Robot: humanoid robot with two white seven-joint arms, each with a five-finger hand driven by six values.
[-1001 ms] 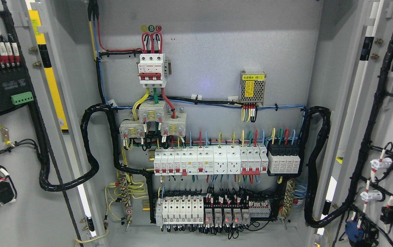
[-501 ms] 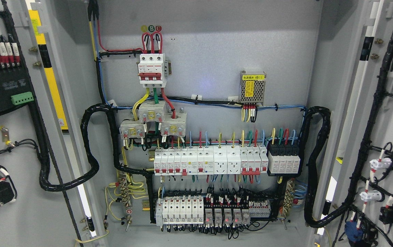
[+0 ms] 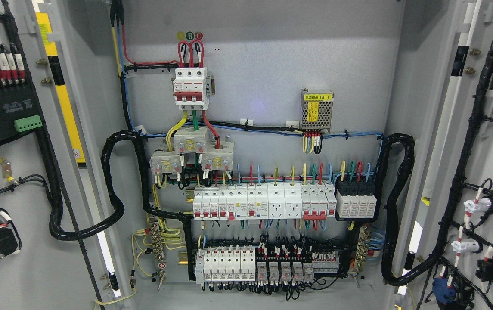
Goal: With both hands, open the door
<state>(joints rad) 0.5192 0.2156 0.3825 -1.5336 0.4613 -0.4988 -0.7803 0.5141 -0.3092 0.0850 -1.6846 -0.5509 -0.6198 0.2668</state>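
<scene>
Both doors of a grey electrical cabinet stand swung wide. The left door [image 3: 22, 241] shows its inner face at the picture's left, with a black terminal block and wiring on it. At the right edge the right door [image 3: 483, 150] shows its inner face too, carrying black cable looms and white connectors. Between them the cabinet back panel [image 3: 272, 64] is in full view. Neither of my hands nor any arm appears in the head view.
On the back panel sit a red-and-white main breaker [image 3: 190, 88], a small mesh power supply [image 3: 316, 110], a row of white breakers [image 3: 263, 202] and lower relays [image 3: 268, 267]. Thick black cable looms [image 3: 113, 189] hang from each door hinge side.
The right door has shifted very slightly; its wiring at the far right sits a little lower. Everything else is unchanged.
</scene>
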